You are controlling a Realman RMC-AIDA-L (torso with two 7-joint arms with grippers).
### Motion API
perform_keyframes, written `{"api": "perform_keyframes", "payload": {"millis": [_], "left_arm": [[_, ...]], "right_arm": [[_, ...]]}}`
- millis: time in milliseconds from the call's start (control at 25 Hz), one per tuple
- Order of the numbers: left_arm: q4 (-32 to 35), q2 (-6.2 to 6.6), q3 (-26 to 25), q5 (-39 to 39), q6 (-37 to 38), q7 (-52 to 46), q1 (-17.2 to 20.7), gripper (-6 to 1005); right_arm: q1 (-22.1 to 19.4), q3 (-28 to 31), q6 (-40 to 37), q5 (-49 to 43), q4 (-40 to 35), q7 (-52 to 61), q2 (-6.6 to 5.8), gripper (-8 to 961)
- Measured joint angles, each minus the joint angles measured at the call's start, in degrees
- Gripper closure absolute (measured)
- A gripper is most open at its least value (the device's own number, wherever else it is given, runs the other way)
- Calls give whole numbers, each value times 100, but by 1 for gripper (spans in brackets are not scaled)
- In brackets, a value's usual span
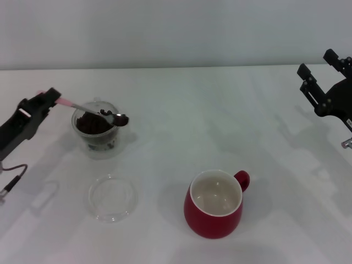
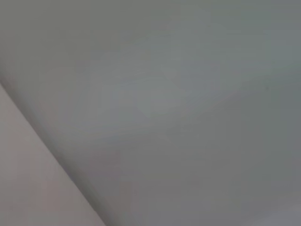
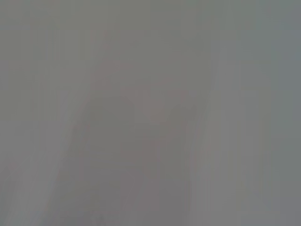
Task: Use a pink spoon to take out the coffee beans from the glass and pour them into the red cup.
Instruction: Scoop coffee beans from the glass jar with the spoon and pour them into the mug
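In the head view my left gripper (image 1: 50, 99) is shut on the pale pink handle of the pink spoon (image 1: 88, 108) at the left. The spoon's metal bowl holds a few coffee beans (image 1: 118, 117) just above the right rim of the glass (image 1: 98, 132). The glass stands on the table with a dark heap of beans inside. The red cup (image 1: 215, 205) stands upright at the front centre, its white inside empty and its handle pointing right. My right gripper (image 1: 320, 77) is open and idle, raised at the far right. Both wrist views show only a grey blur.
A flat clear round lid (image 1: 113, 197) lies on the white table (image 1: 220, 110) in front of the glass. A thin cable (image 1: 14, 176) hangs by my left arm at the left edge.
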Motion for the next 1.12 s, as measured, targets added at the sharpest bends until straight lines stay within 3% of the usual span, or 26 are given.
{"api": "perform_keyframes", "payload": {"millis": [280,640,1120], "left_arm": [[-13,-8,114,325,-98,-23,-347,869],[-177,-24,625,348,-284,-116,-897,869],[-208,-19,1274,503,-582,-663,-1012,870]], "right_arm": [[18,14,33,0,6,0,0,360],[36,14,49,0,-29,0,8,361],[35,-10,51,0,-37,4,11,361]]}}
